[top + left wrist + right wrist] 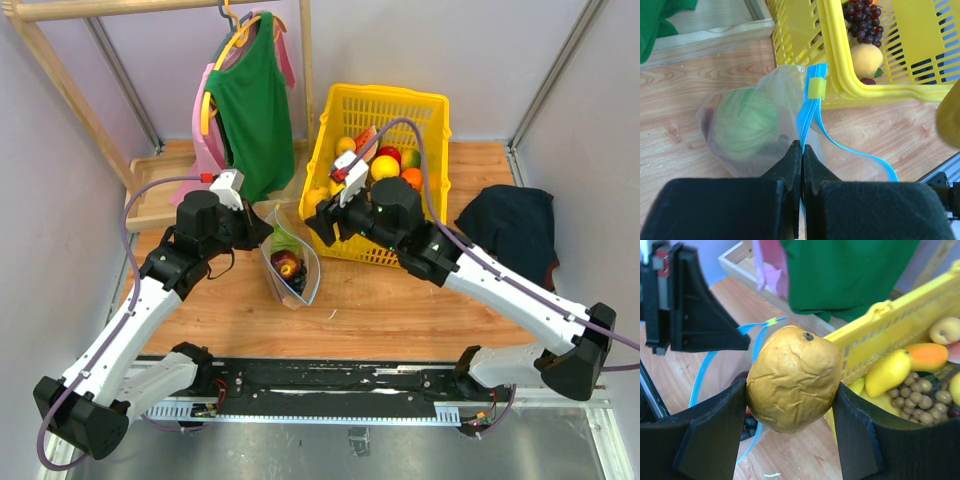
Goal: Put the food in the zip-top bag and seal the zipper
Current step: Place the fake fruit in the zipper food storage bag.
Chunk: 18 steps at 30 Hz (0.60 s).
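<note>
left gripper (802, 148): jaws pinched tight on the zipper (811, 114), lower centre of the left wrist view
right gripper (790, 392): clamped on a yellow-brown fruit (794, 375), one finger on each side; wrinkled skin, dark stem spot on top
fruit position: in the air, centre of the right wrist view, near the basket's front left corner, beside the bag mouth
bag (291, 262): on the table (400, 300), centre of the top view, just left of the basket, mouth open
zipper: the two blue strips meet at the yellow slider (816, 88), apart elsewhere
bag contents: green leafy vegetable (747, 120); a reddish and a dark item, blurred through the plastic
basket (432, 108): yellow, upper centre of the top view, holds grapes (864, 20) and other mixed fruit
background: green shirt (250, 100) on a rack, upper left; dark cloth (515, 225) at right
</note>
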Available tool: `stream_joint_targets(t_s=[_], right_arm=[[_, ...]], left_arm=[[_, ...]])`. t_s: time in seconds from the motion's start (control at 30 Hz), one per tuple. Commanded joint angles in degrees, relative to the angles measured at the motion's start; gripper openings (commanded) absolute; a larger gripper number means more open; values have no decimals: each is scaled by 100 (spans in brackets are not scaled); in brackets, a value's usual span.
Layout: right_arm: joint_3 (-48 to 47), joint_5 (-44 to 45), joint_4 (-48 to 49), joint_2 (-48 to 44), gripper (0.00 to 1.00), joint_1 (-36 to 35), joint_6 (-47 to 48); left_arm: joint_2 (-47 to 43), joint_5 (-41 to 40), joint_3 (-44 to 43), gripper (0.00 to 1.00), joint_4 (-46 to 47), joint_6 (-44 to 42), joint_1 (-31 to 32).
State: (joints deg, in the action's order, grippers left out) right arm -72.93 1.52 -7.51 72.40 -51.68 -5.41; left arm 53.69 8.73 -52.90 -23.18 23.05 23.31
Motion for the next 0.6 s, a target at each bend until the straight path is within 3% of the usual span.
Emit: stream_joint_targets(t_s=[0.0, 0.23, 0.57], right_arm=[[210, -125, 523, 165, 35, -385, 456], [606, -275, 1533, 493, 37, -776, 733], [482, -794, 1533, 1073, 37, -1021, 785]], left_arm=[[-100, 154, -7, 0, 384, 34, -78], [-80, 181, -1, 0, 395, 42, -100], [-68, 65, -1, 0, 367, 44, -112]])
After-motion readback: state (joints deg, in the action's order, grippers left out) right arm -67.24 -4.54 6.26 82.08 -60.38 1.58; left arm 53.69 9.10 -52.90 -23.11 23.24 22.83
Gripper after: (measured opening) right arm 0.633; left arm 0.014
